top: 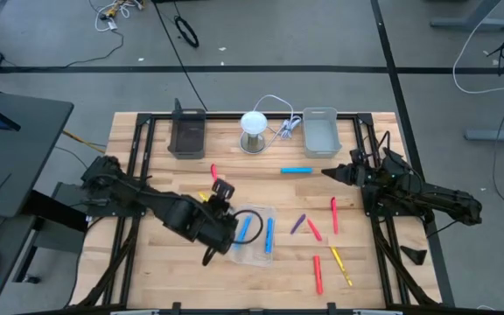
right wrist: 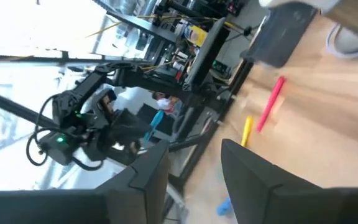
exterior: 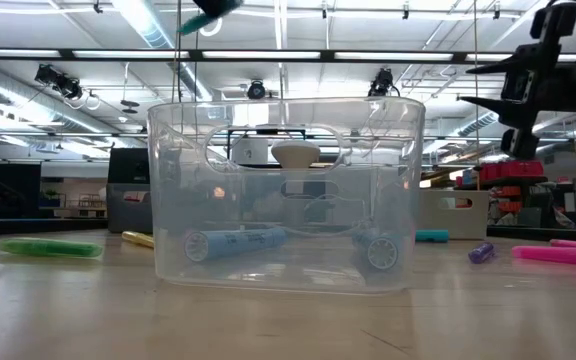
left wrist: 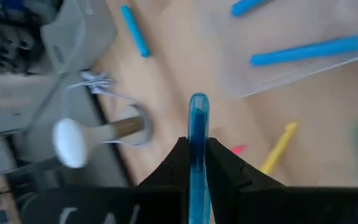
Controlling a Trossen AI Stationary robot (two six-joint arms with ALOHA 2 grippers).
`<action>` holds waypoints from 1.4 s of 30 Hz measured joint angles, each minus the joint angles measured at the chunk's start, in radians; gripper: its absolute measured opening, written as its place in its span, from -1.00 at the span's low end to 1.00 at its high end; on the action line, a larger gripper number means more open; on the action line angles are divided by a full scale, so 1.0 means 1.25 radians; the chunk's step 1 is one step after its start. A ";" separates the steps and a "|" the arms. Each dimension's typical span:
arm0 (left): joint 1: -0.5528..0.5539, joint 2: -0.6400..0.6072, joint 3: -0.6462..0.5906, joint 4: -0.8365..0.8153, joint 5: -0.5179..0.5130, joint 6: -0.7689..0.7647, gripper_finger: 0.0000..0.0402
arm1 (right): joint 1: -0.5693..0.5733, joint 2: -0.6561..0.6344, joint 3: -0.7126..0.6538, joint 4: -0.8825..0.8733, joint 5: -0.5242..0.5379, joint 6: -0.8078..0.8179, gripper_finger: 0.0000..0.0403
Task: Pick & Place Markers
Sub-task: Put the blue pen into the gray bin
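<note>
My left gripper hangs above the table, just left of the clear tray, shut on a blue marker. Two more blue markers lie inside the clear tray. Loose markers lie flat on the wood: a blue one, red ones, a purple one and a yellow one. My right gripper waits at the right, held level and open, with nothing between its fingers. My left gripper pinches the blue marker's shaft between its two fingers. The marker lies along the fingers, and its free end sticks out past the fingertips. It is lifted clear of the table, slanting down and toward the far edge.
A black tray and a grey tray stand at the far edge, with a white-headed stand and its cable between them. A red marker and a yellow one lie close to my left gripper.
</note>
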 joint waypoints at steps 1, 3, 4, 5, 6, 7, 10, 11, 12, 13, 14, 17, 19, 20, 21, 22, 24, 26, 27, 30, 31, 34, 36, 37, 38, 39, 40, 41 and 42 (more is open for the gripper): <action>0.008 0.000 0.000 0.000 -0.018 0.027 -0.86 | 0.000 0.000 0.000 0.000 -0.002 0.013 -0.25; 0.022 0.000 0.000 0.005 -0.056 0.072 -0.86 | 0.000 0.000 0.000 0.003 -0.005 0.031 -0.25; 0.028 0.000 0.000 0.010 -0.075 0.097 -0.86 | 0.000 0.001 0.000 0.006 -0.005 0.040 -0.25; 0.033 0.000 0.000 0.016 -0.090 0.121 -0.86 | 0.000 0.001 0.000 0.011 -0.005 0.047 -0.25; 0.038 0.000 0.000 0.024 -0.106 0.147 -0.86 | 0.000 0.004 0.000 0.020 -0.005 0.048 -0.25; 0.043 0.000 0.000 0.032 -0.126 0.177 -0.86 | 0.000 0.008 0.000 0.034 -0.004 0.049 -0.25; 0.053 0.000 0.000 0.081 -0.179 0.287 -0.86 | 0.000 0.032 0.000 0.104 0.017 0.048 -0.25; 0.056 0.000 0.000 0.102 -0.188 0.336 -0.86 | 0.000 0.045 0.000 0.139 0.022 0.047 -0.25; 0.058 0.000 0.000 0.129 -0.195 0.387 -0.86 | 0.000 0.061 0.000 0.176 0.024 0.046 -0.25; 0.060 0.000 0.000 0.157 -0.201 0.437 -0.86 | 0.000 0.077 0.000 0.213 0.023 0.045 -0.25; 0.063 0.000 0.000 0.188 -0.212 0.488 -0.86 | 0.000 0.096 0.002 0.243 0.021 0.042 -0.25; 0.070 0.000 0.000 0.277 -0.246 0.624 -0.86 | 0.000 0.167 0.040 0.253 0.010 -0.006 -0.25; 0.076 0.000 0.000 0.327 -0.266 0.701 -0.86 | 0.000 0.221 0.081 0.250 0.008 -0.058 -0.25; 0.080 0.000 0.000 0.348 -0.279 0.734 -0.86 | 0.000 0.252 0.105 0.251 0.008 -0.084 -0.25; 0.083 0.000 0.000 0.367 -0.293 0.768 -0.86 | 0.000 0.283 0.131 0.251 0.008 -0.107 -0.25; 0.085 0.000 0.000 0.388 -0.311 0.802 -0.86 | 0.000 0.315 0.158 0.250 0.003 -0.128 -0.25; 0.090 0.000 0.000 0.420 -0.354 0.873 -0.86 | 0.000 0.381 0.219 0.250 -0.017 -0.167 -0.25; 0.096 0.000 0.000 0.454 -0.392 0.948 -0.86 | 0.000 0.447 0.283 0.250 -0.046 -0.204 -0.25; 0.100 0.000 0.000 0.470 -0.397 0.974 -0.86 | 0.000 0.480 0.314 0.248 -0.059 -0.226 -0.25; 0.113 0.000 0.000 0.509 -0.391 1.008 -0.86 | 0.000 0.571 0.403 0.241 -0.098 -0.289 -0.25; 0.118 0.000 0.000 0.515 -0.389 1.013 -0.86 | 0.000 0.602 0.431 0.238 -0.110 -0.311 -0.25; 0.136 0.000 0.000 0.531 -0.382 1.034 -0.86 | 0.000 0.677 0.507 0.214 -0.124 -0.352 -0.25; 0.149 0.000 0.000 0.542 -0.376 1.049 -0.86 | 0.000 0.725 0.554 0.184 -0.124 -0.359 -0.25; 0.155 0.000 0.000 0.547 -0.372 1.055 -0.86 | 0.000 0.747 0.574 0.165 -0.127 -0.358 -0.25; 0.160 -0.001 0.000 0.553 -0.369 1.066 -0.86 | 0.000 0.769 0.595 0.151 -0.133 -0.353 -0.25; 0.165 -0.001 0.000 0.563 -0.366 1.076 -0.86 | 0.000 0.791 0.613 0.136 -0.145 -0.352 -0.25; 0.170 -0.001 0.000 0.576 -0.362 1.091 -0.86 | 0.000 0.810 0.629 0.120 -0.156 -0.351 -0.25; 0.174 -0.001 0.000 0.588 -0.357 1.105 -0.86 | 0.000 0.831 0.647 0.105 -0.167 -0.350 -0.25; 0.178 -0.001 0.000 0.603 -0.352 1.118 -0.86 | 0.000 0.848 0.663 0.092 -0.175 -0.342 -0.25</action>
